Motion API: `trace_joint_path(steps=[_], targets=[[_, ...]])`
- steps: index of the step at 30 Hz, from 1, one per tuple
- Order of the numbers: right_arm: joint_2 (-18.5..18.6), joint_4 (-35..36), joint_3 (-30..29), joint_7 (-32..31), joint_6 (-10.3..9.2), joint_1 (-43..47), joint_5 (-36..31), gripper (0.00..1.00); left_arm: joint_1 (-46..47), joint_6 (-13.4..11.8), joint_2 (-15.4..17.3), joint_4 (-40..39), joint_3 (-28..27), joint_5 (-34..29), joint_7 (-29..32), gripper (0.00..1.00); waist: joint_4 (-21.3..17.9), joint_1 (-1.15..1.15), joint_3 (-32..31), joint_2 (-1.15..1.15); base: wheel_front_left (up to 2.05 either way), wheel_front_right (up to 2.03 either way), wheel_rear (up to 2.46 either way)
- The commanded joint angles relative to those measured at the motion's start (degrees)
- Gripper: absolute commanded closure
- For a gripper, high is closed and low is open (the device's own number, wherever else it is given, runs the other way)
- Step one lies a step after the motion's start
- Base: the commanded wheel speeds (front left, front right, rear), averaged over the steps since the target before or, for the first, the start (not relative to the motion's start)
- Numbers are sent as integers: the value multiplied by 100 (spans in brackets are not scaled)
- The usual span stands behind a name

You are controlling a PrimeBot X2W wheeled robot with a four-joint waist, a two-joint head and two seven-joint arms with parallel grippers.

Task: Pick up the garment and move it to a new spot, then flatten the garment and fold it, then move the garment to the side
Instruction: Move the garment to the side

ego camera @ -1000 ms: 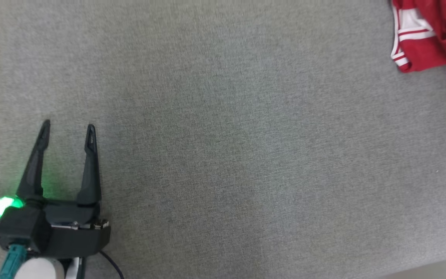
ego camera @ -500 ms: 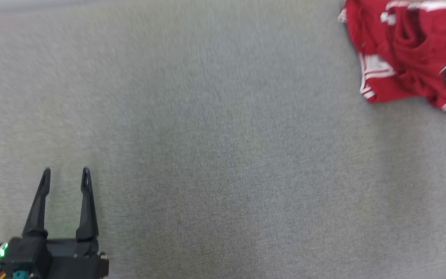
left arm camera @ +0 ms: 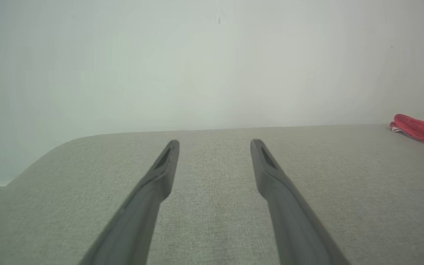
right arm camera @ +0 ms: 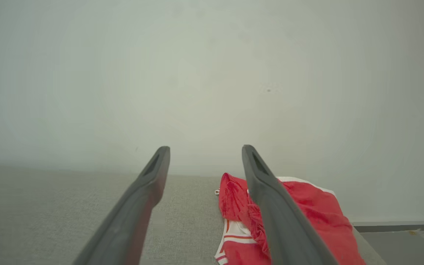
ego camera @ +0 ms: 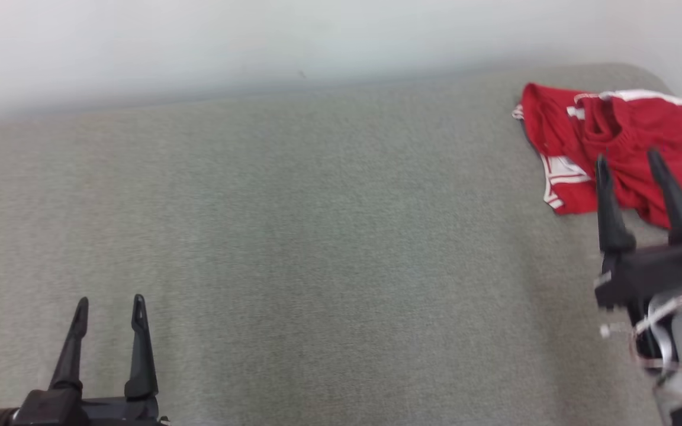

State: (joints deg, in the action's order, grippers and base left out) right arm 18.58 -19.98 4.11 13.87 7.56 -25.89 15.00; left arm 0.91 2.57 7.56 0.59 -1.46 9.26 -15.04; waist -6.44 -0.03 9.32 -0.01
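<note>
Probably a plain test room or lab rather than a home: a wide grey fabric-covered surface (ego camera: pixel 317 236) with rounded corners stands against a blank white wall (ego camera: pixel 258 41), grey floor (right arm camera: pixel 399 243) beside it

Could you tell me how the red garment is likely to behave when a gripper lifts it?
The garment lies crumpled in soft folds, so it will probably hang limp rather than hold shape. It looks thin, so likely light. A single pinch may lift only one layer, the rest trailing.
</note>
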Motion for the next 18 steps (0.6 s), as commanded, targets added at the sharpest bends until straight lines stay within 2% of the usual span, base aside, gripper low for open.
trace_joint_path(steps=[1, 11, 18], targets=[[-83, 160, -114, -49, -15, 276, -36, 0, -82, 33, -27, 38, 33, 2, -14, 0, 268, 3, -257, 1, 0, 0, 0], [-1025, 1724, -617, -425, -14, 2133, -315, 0, -200, 51, -118, 173, 64, -5, -16, 0, 518, 3, -530, 1, 0, 0, 0], [-1360, 2080, -595, -308, -14, 2856, -556, 0, -266, 93, -162, 304, 105, 6, -16, 0, 642, 3, -723, 1, 0, 0, 0]])
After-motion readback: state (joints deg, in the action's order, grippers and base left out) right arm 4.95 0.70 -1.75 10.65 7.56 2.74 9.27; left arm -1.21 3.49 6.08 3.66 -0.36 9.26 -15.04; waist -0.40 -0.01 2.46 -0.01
